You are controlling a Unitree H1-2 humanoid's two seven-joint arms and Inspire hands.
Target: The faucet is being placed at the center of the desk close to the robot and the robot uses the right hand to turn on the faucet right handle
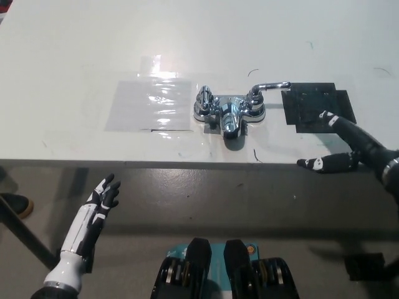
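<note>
Two handles sit on the faucet (229, 113), which stands at the middle of the desk (75, 50), close to the near edge. The right handle (269, 86) is a slim shiny lever that points off to the right, and its tip reaches just over the corner of a black patch (318, 106). The left handle (204, 98) is a short knob next to a clear sheet (149, 104) stuck flat on the desk.

The black right hand (361, 152) is open and holds nothing. Its fingers (326, 116) are spread: one reaches onto the black patch and another lies along the desk's front edge. It is well apart from the lever, to the right of it and nearer the robot. The white left hand (103, 198) rests below the desk at the lower left, open and empty.

Several things could go wrong from here. The lever is thin and glossy, so a finger that meets it too near the tip may slide off instead of turning it. A push that lands on the faucet's body rather than the lever could shift the faucet on the desk, since it seems to be only lightly fixed down. With the hand so low at the desk's edge, a finger may also catch on the edge as the hand goes in.

No container shows anywhere in view.
</note>
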